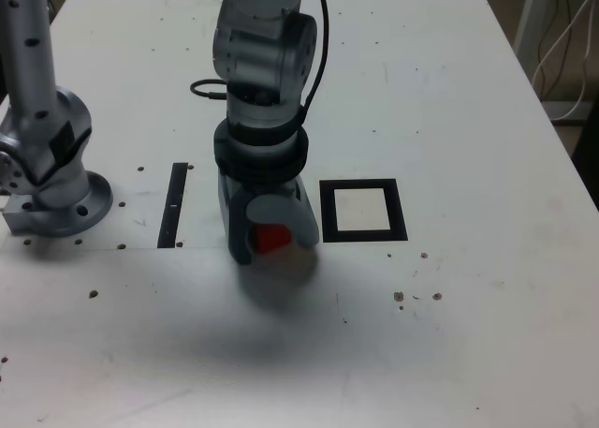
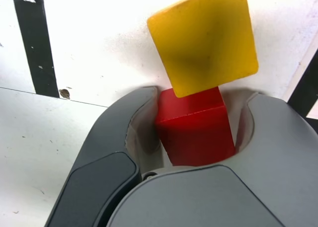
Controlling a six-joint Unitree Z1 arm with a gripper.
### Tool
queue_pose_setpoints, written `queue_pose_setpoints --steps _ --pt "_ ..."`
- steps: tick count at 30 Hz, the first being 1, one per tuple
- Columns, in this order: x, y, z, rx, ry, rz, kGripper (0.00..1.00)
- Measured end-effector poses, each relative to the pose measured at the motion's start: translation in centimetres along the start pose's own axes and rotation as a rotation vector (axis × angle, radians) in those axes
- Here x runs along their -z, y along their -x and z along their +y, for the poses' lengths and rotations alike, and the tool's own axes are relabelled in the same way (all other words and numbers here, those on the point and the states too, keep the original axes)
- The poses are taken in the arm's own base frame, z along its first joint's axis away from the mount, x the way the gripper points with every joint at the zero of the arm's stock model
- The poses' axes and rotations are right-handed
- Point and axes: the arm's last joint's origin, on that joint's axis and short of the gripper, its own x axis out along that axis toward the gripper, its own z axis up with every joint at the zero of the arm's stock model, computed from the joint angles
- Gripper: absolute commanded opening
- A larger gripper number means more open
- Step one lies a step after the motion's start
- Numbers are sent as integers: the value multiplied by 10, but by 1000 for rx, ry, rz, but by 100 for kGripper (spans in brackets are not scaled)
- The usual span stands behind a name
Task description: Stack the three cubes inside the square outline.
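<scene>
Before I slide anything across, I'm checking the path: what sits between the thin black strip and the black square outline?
The gripper, around the red cube, in the exterior view.

Red cube (image 2: pixel 198 132): lower part hidden behind the tool (image 2: pixel 195 117) in the wrist view; in the exterior view, only a patch shows between the fingers. Yellow cube (image 2: pixel 204 40): top corner cut by the wrist view's edge; not to be made out in the exterior view, behind the arm (image 1: pixel 265 67). Square outline (image 2: pixel 309 85): mostly cut off in the wrist view. Black strip (image 2: pixel 36 43): one end cut off there. Green cube: out of sight in both views. Desk (image 1: pixel 449 306): near edge cut off, exterior view.
</scene>
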Motion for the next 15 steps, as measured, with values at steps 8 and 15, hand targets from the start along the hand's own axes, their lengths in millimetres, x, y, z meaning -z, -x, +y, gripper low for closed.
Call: queue_pose_setpoints --steps 8,15 --pt "-4 35 -9 -12 -20 24 25" --pt "-14 63 -19 -13 -38 -47 25"
